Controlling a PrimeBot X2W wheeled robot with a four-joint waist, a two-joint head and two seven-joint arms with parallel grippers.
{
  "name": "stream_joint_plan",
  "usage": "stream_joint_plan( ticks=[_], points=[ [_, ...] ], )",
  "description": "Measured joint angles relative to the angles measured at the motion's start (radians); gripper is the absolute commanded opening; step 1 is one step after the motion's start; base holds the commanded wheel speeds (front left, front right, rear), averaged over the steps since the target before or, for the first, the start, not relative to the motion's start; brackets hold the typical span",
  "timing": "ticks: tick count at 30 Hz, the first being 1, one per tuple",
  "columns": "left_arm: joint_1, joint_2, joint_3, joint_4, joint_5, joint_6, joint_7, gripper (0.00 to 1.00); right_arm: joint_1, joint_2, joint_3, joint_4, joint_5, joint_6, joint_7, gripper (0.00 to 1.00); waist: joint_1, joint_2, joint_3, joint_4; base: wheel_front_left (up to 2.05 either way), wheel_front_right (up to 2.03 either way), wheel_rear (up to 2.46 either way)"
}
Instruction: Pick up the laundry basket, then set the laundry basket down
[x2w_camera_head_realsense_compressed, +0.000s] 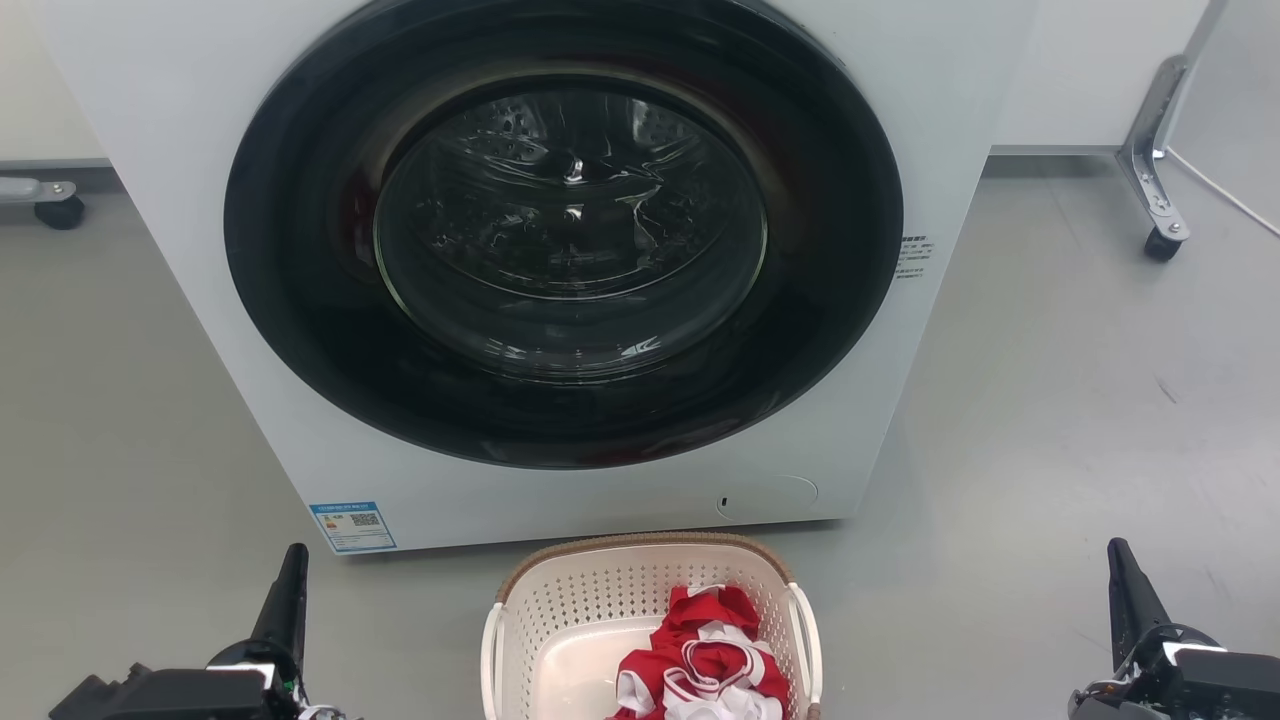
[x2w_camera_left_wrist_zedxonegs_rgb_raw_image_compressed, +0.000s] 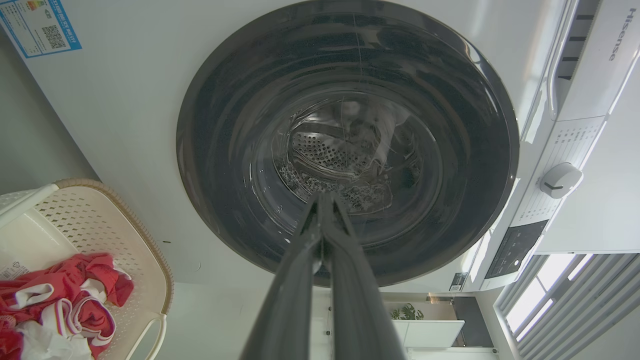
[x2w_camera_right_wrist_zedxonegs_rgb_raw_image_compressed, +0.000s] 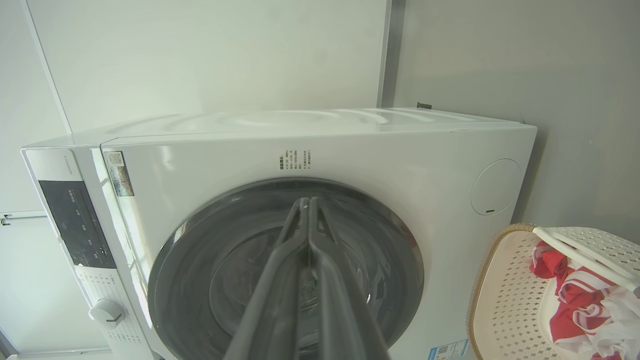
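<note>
**Item 1, left hand** (x2w_camera_head_realsense_compressed: 294, 558): seen low at the left of the head view. Fingers are pressed together w/ nothing between them. This is confirmed in the left wrist view (x2w_camera_left_wrist_zedxonegs_rgb_raw_image_compressed: 322, 200), where both fingers meet at the tip. It is well apart from the basket.

**Item 2, laundry basket** (x2w_camera_head_realsense_compressed: 590, 610): stands upright on the floor (x2w_camera_head_realsense_compressed: 1050, 400), just in front of the washing machine (x2w_camera_head_realsense_compressed: 565, 230). It is between the two hands and touched by neither. A red-and-white garment (x2w_camera_head_realsense_compressed: 700, 660) lies inside, toward the robot's right.

**Item 3, right hand** (x2w_camera_head_realsense_compressed: 1120, 556): seen low at the right, likewise closed & empty (right wrist view (x2w_camera_right_wrist_zedxonegs_rgb_raw_image_compressed: 307, 201)). It is well apart from the basket.

**Stage:** not settled. The scene fits a basket waiting to be lifted and equally one already put back down, so no verdict is given.

**Handling, as judged:**
- The white side handles (x2w_camera_head_realsense_compressed: 490, 650) are taken as the evident grip pts, one per hand.
- If they are held level & together, tilt is avoided.
- The load sits off-centre to the right, so that side is expected to sag under uneven grips.
- Clearance to the machine front is small, so any fwd swing is to be kept out.

**Writing:**
- A blue label (x2w_camera_head_realsense_compressed: 352, 525) w/ QR code is noted at the machine's lower left corner; the text is too small to be read.
- A small print sticker (x2w_camera_head_realsense_compressed: 915, 257) is noted right of the door; illegible.
- "Hisense" (x2w_camera_left_wrist_zedxonegs_rgb_raw_image_compressed: 619, 35) is read on the white top panel in the left wrist view.
- Ctrl panel (x2w_camera_right_wrist_zedxonegs_rgb_raw_image_compressed: 75, 220) markings cannot be made out.
</note>
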Motion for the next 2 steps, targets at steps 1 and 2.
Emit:
stream_joint_plan(
  ticks=[1,2],
  points=[
    [0.000,0.000,0.000,0.000,0.000,0.000,0.000,0.00,0.000,0.000,0.000,0.000,0.000,0.000,0.000,0.00,0.0000,0.0000,0.000,0.000,0.00,0.00,0.00],
    [0.000,0.000,0.000,0.000,0.000,0.000,0.000,0.00,0.000,0.000,0.000,0.000,0.000,0.000,0.000,0.00,0.0000,0.0000,0.000,0.000,0.00,0.00,0.00]
  ],
)
